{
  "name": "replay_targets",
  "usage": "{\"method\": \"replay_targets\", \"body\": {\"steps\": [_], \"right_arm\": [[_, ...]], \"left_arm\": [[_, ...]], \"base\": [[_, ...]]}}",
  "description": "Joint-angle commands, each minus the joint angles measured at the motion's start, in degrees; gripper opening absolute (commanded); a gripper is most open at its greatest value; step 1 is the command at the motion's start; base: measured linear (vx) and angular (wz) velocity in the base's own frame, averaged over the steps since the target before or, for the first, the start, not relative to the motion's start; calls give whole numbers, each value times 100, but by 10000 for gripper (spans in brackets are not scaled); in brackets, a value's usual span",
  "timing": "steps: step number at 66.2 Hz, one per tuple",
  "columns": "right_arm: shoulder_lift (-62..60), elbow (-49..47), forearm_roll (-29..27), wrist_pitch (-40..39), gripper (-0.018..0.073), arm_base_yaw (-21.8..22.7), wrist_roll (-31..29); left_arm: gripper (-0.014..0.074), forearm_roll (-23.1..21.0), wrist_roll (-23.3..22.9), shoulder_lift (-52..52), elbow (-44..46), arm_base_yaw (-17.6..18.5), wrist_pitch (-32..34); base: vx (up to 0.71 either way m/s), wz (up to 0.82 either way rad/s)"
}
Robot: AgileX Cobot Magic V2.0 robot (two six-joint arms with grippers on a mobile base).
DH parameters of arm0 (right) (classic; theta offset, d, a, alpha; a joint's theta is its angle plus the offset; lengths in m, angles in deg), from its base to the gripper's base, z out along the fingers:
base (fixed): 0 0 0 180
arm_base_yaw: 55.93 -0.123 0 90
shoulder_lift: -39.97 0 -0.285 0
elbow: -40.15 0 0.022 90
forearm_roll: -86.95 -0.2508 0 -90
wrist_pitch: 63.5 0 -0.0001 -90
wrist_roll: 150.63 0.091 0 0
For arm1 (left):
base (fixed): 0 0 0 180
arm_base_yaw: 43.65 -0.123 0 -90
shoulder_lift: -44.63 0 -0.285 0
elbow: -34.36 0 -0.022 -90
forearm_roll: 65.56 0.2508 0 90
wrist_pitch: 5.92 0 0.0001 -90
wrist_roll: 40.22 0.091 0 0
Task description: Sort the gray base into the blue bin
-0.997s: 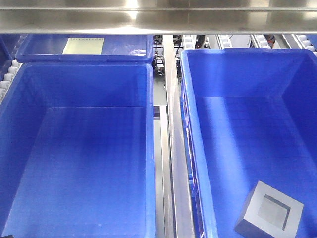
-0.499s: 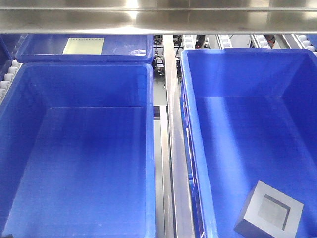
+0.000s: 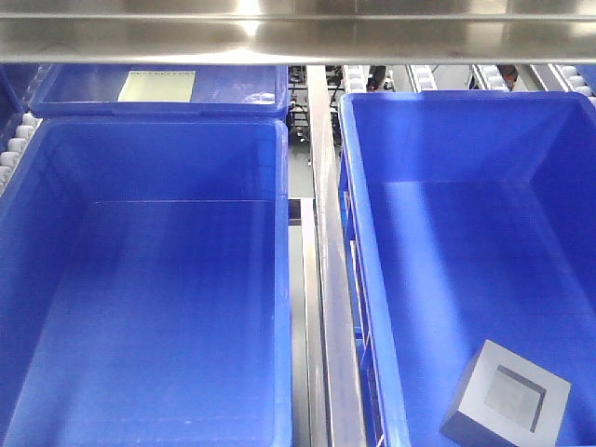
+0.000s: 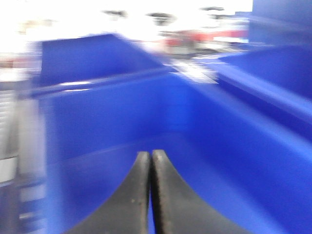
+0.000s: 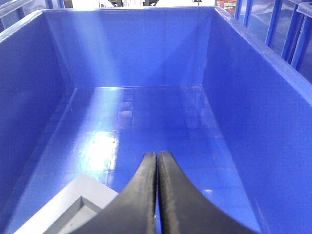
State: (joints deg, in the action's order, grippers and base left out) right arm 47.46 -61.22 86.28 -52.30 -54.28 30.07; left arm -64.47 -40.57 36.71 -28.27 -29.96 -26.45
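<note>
the gray base (image 3: pixel 506 402) sits in the near corner of the right blue bin (image 3: pixel 372 242), wide bare floor beyond. both arms' fingers (image 5: pixel 157 168) pressed together, holding nothing.

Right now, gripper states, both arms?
Left gripper: closed, empty.
Right gripper: closed, empty; gray base lies beside it.

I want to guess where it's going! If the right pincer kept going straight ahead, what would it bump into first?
Probably the blue bin's floor, maybe its far wall, since depth is hard to judge. The right pincer is shut and points past the gray block, which sits to its left.
</note>
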Motion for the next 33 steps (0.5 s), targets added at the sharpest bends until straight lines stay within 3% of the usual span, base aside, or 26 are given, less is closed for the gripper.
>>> {"method": "replay_targets", "body": {"steps": [1, 6, 14, 33], "right_arm": [[103, 30, 26, -261, -5, 15, -70], [103, 30, 26, -261, -5, 15, -70], [103, 30, 26, -261, -5, 15, -70], [103, 30, 26, -261, -5, 15, -70]], "left_arm": [[-8, 51, 3, 101, -65, -691, 666], [-8, 51, 3, 166, -298, -1037, 840], [-8, 51, 3, 164, -661, -1303, 1154], [-8, 33, 3, 182, -1181, -1347, 1455]], "base": [[0, 0], [0, 0], [0, 0], [0, 0]]}}
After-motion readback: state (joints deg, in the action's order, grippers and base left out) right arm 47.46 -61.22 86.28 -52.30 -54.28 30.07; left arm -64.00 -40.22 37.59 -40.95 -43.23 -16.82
